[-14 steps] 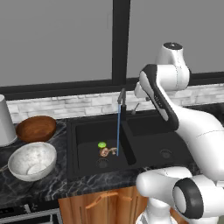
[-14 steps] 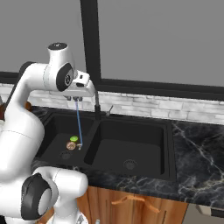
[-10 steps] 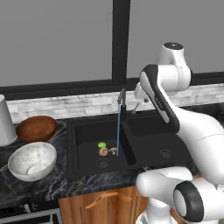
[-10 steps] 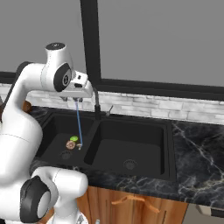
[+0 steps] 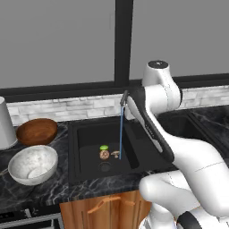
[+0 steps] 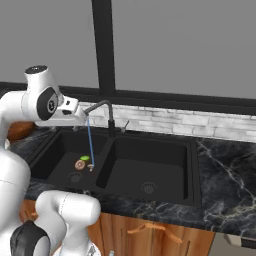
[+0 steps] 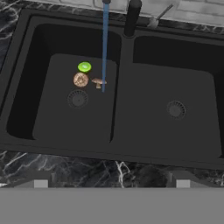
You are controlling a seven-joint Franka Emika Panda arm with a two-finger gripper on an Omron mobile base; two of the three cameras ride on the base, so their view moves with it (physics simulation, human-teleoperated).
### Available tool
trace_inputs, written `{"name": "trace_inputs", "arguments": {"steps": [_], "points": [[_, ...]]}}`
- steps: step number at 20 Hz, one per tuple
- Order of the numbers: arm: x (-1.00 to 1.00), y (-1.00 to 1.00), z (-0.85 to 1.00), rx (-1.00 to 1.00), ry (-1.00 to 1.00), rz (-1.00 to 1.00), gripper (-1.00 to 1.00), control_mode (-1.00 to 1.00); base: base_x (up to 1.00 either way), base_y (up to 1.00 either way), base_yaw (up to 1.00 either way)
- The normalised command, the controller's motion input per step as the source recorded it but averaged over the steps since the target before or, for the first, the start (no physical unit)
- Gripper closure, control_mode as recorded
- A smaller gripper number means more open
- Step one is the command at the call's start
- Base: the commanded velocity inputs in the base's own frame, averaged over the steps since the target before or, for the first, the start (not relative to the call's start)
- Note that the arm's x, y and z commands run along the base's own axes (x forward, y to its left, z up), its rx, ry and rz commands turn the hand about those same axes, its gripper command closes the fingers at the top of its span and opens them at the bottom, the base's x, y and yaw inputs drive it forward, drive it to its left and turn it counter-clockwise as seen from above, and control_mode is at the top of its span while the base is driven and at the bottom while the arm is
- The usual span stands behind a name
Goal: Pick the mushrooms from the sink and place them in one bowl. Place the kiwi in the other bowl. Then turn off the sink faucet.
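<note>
We see two small tan-brown mushrooms (image 7: 80, 80) and the lime-green kiwi (image 7: 84, 67) in the black sink's (image 7: 26, 105) left basin, beside the blue water stream (image 7: 104, 43). Gripper state: we cannot tell.

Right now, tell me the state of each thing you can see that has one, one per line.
sink faucet: on, water streaming into the left basin.
sink: left basin holds the food, right basin bare.
mushrooms: lying in the left basin.
kiwi: in the left basin.
white bowl: upright, empty.
wooden bowl: upright, empty.
</note>
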Motion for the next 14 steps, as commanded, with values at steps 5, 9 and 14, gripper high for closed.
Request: {"name": "trace_inputs", "arguments": {"steps": [5, 9, 14], "points": [[0.0, 0.22, -0.46, -0.07, 0.0, 0.0, -1.0, -1.0, 0.0, 0.0, 0.0], [0.11, 0.23, -0.52, -0.08, 0.03, 0.0, -1.0, -1.0, 0.0, 0.0, 0.0], [0.27, 0.1, -0.26, -0.01, 0.0, -0.03, -1.0, -1.0, 0.0, 0.0, 0.0]]}}
